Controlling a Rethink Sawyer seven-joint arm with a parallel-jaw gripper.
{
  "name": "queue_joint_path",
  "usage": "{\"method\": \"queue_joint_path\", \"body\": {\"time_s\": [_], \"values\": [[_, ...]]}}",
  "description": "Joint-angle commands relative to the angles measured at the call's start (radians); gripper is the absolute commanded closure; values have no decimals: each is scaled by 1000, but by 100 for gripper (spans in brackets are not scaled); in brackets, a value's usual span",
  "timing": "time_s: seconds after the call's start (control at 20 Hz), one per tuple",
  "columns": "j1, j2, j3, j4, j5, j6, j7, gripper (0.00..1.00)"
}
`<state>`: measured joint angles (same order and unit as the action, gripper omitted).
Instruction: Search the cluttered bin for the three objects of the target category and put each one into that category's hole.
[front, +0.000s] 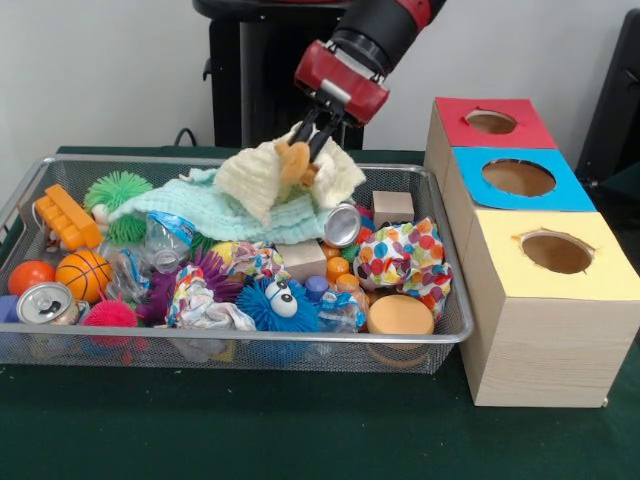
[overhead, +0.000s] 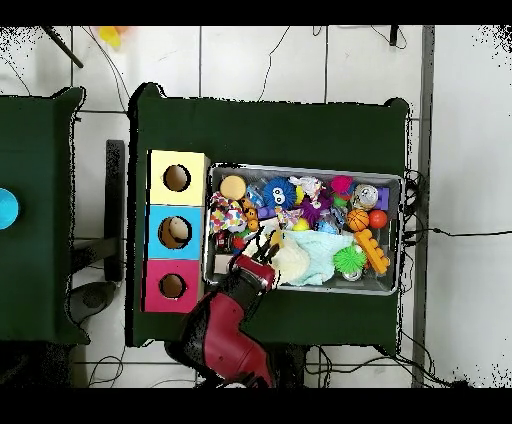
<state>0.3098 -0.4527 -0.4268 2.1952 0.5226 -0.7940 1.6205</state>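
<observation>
Red and black arm (front: 385, 25), thick and rounded, with a glossy black cylindrical segment and a red collar at top of the frame. Ends in a boxy red wrist block (front: 341, 80) with a pale patch. Below, gripper (front: 314, 140) with thin black fingers (front: 303, 128). Black pedestal (front: 262, 70) behind, upper centre.

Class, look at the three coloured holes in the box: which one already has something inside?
The blue-topped hole, the middle one: the overhead view shows a tan object in it, while the yellow hole and red hole look dark.

We see the wire bin (front: 452, 330) packed with clutter, while bare green tabletop (front: 250, 430) lies open in front.
</observation>
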Motion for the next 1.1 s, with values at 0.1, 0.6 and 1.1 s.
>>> {"method": "queue_joint_path", "body": {"time_s": [0.1, 0.6, 1.1], "values": [[60, -135, -54, -41, 69, 203, 56, 100], [102, -193, -159, -82, -9, 323, 34, 100], [101, -165, -162, -106, -41, 304, 84, 100]]}}
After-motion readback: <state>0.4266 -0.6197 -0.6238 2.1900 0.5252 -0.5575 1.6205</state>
